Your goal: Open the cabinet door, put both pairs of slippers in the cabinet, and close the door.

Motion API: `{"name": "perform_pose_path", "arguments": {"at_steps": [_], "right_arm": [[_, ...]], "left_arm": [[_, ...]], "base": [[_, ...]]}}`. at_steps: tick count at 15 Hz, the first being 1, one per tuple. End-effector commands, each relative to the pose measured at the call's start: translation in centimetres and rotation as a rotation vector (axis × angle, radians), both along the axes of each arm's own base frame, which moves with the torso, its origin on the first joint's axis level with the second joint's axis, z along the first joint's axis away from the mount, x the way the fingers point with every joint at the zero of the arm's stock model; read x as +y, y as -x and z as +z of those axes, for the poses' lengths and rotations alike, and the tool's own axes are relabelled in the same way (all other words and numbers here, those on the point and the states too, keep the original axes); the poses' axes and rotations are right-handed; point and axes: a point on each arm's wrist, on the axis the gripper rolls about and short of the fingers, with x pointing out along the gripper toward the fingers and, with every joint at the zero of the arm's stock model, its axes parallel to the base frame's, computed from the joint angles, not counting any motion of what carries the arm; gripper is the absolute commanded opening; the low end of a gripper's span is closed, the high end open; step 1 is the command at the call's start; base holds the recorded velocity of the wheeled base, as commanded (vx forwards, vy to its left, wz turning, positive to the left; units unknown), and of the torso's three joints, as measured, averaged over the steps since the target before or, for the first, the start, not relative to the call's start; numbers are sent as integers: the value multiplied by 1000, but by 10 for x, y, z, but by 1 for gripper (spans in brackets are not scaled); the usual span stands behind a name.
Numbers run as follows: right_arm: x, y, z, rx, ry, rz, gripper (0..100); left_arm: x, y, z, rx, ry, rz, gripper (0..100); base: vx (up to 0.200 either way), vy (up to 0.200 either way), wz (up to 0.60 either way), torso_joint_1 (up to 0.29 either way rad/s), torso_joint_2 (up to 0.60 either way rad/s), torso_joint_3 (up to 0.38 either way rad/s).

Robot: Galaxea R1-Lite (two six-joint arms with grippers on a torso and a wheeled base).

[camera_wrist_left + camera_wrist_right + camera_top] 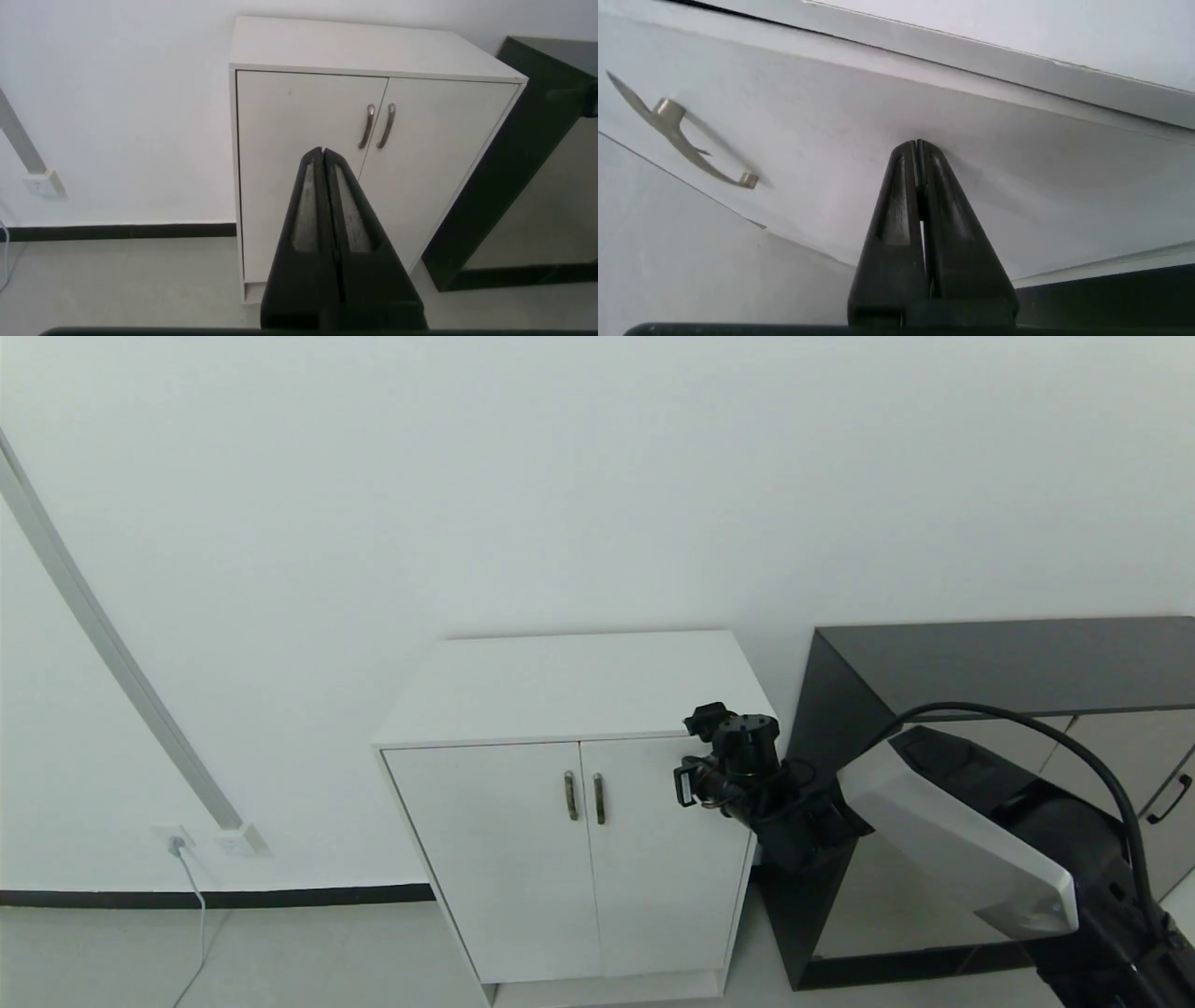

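Observation:
The white cabinet (560, 691) stands against the wall with both doors closed. Two metal handles (584, 797) sit side by side at the middle seam. My right gripper (918, 147) is shut and empty. It points at the right door (831, 131) close to the door's face, a little way from that door's handle (665, 109). In the head view the right wrist (738, 756) hangs in front of the right door's upper outer corner. My left gripper (322, 154) is shut and empty, held well back from the cabinet (308, 112) and facing its left door.
A black cabinet (1008, 663) stands right beside the white one, touching distance from my right arm. A wall socket (175, 841) with a white cable and a slanted conduit are on the left wall. Bare floor (233, 952) lies left of the cabinet.

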Motion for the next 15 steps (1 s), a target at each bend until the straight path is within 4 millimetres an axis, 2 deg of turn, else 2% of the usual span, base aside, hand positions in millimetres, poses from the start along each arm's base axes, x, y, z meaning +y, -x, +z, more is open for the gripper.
{"name": "perform_pose_path", "arguments": {"at_steps": [1, 9, 12, 15], "right_arm": [[0, -3, -1, -3, -2, -1, 0], [-1, -8, -1, -10, -7, -11, 0], [-9, 7, 14, -7, -1, -26, 0], [-24, 33, 34, -26, -12, -27, 0]], "left_arm": [[0, 0, 0, 0, 1, 0, 0], [0, 0, 0, 0, 1, 0, 0], [0, 0, 0, 0, 1, 0, 0], [0, 0, 0, 0, -1, 0, 0]], "base": [[0, 0, 0, 0, 0, 0], [0, 0, 0, 0, 0, 0], [0, 0, 0, 0, 0, 0], [0, 0, 0, 0, 0, 0]]}}
